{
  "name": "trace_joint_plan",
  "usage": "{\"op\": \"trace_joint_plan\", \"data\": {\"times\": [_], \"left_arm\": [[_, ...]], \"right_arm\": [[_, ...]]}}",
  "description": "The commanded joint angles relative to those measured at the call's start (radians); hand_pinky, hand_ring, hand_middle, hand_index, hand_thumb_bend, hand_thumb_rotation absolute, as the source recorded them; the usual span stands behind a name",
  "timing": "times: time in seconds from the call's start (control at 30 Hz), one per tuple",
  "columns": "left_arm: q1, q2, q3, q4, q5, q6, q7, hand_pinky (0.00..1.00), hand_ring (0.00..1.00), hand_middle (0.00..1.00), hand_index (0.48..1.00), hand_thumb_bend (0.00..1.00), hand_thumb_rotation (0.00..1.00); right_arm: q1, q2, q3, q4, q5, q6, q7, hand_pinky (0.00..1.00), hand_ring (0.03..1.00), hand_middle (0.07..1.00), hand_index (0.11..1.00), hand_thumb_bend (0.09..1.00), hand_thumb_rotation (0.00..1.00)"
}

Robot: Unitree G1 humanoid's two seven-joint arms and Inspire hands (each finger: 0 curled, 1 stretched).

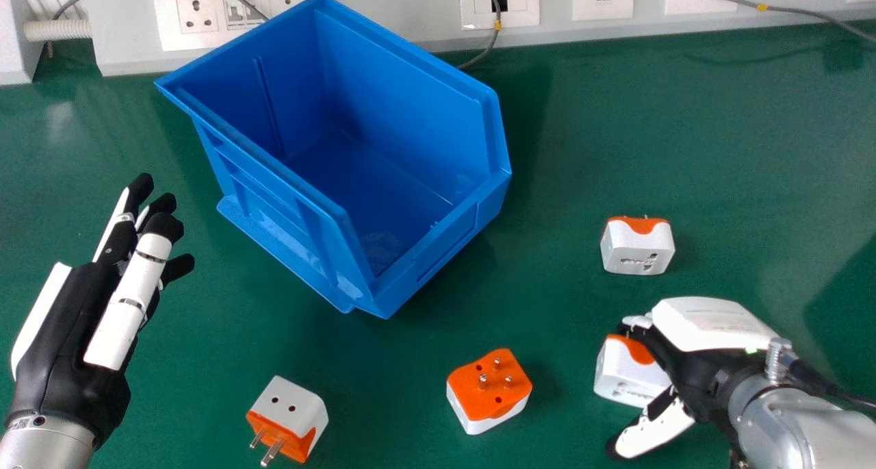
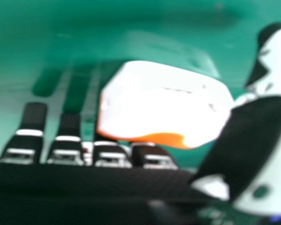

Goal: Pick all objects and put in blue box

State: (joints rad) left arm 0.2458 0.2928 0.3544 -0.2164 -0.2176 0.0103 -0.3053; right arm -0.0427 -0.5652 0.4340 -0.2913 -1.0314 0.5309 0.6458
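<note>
Right hand (image 1: 701, 373), one, low at the table (image 1: 739, 147), back uppermost, fingers (image 2: 69, 126) loosely extended, thumb spread wide, white-and-orange adapter (image 1: 619, 376) between fingers and thumb, contact impossible to tell, left hand (image 1: 65, 339), one, left of the blue box (image 1: 410, 99), fingers extended.

Open table (image 1: 568, 161) between adapter (image 1: 638, 250) and box (image 1: 445, 246)
</note>
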Motion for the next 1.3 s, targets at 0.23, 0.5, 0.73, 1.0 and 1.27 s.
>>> {"op": "trace_joint_plan", "data": {"times": [0.23,0.5,0.73,1.0,1.27], "left_arm": [[-0.011,0.013,0.016,-0.008,-0.016,-0.017,-0.008,0.89,0.95,0.97,1.0,0.45,0.84],[-0.01,0.014,0.019,-0.012,-0.018,-0.013,-0.009,0.88,0.95,0.97,1.0,0.46,0.83],[-0.01,0.016,0.019,-0.015,-0.021,-0.01,-0.01,0.88,0.94,0.97,1.0,0.45,0.83],[-0.01,0.019,0.018,-0.021,-0.02,-0.005,-0.007,0.87,0.94,0.97,1.0,0.45,0.82],[-0.012,0.023,0.019,-0.008,-0.019,-0.013,-0.011,0.87,0.94,0.97,1.0,0.45,0.82]], "right_arm": [[0.036,0.031,0.018,0.02,0.019,-0.023,0.033,0.81,0.882,0.933,0.88,0.555,0.4],[0.027,0.034,0.008,0.088,0.03,-0.06,-0.021,0.8,0.873,0.925,0.875,0.55,0.39],[0.019,0.043,0.005,0.124,0.02,-0.078,-0.063,0.79,0.869,0.922,0.873,0.555,0.4],[0.024,0.047,-0.002,0.166,0.026,-0.123,-0.152,0.77,0.859,0.91,0.861,0.556,0.39],[0.032,0.074,-0.016,0.248,0.032,-0.184,-0.334,0.69,0.771,0.837,0.797,0.557,0.31]]}}
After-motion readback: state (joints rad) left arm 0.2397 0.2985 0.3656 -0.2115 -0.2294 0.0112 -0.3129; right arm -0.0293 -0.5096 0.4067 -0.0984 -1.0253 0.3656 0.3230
